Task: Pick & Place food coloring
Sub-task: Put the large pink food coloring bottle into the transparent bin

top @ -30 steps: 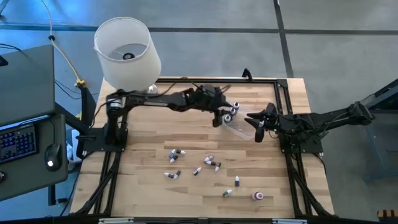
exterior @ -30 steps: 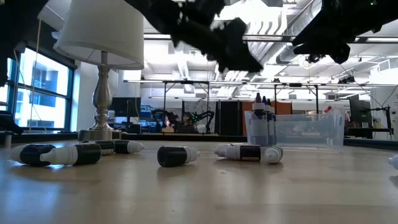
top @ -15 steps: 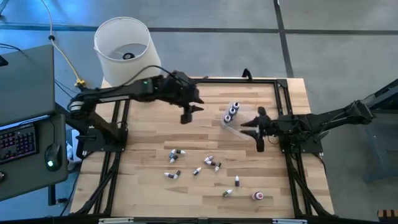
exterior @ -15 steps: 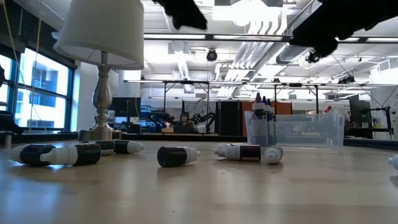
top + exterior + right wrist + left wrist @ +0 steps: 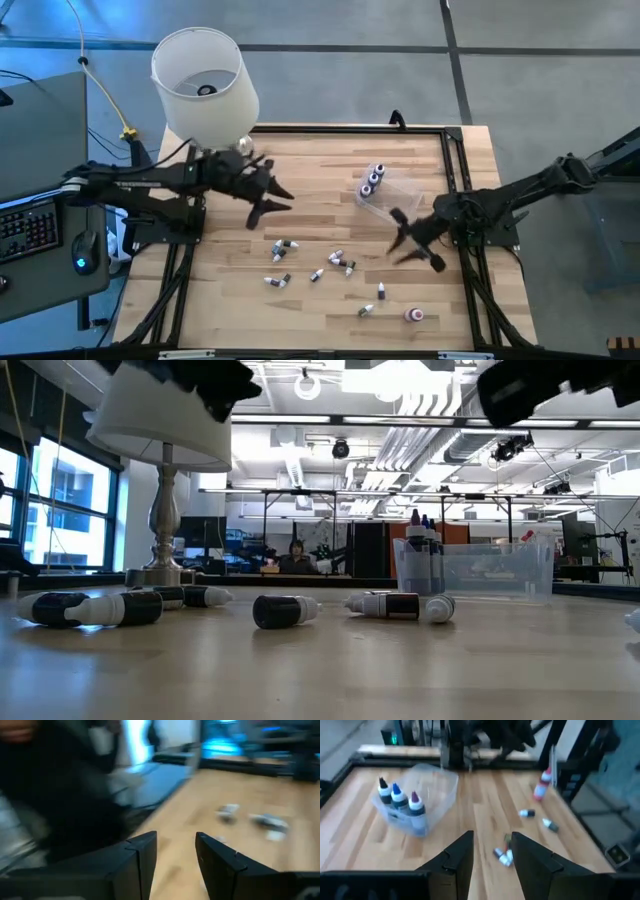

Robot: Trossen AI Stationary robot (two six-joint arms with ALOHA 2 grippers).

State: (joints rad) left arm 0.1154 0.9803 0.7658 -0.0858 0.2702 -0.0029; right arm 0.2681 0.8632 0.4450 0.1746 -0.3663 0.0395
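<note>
Several tiny food coloring bottles [image 5: 318, 265] lie on their sides on the wooden table; the low view shows them too [image 5: 285, 610]. Three more bottles [image 5: 373, 180] stand upright in a clear plastic tub [image 5: 392, 200], which also shows in the left wrist view [image 5: 432, 787]. My left gripper [image 5: 272, 201] is open and empty above the table's left part, left of the tub. My right gripper [image 5: 408, 246] is open and empty on the near side of the tub, right of the loose bottles. Its wrist view is blurred.
A lamp with a white shade [image 5: 200, 80] stands at the table's far left corner, close to my left arm. A black frame [image 5: 455, 160] runs around the table. A pink-capped bottle [image 5: 413, 315] stands near the front right.
My left gripper has drawn back from over the tub toward the table's left edge, empty. My right gripper has gone from beside the tub toward the table's near edge. The tub and the bottles have stayed where they were.
</note>
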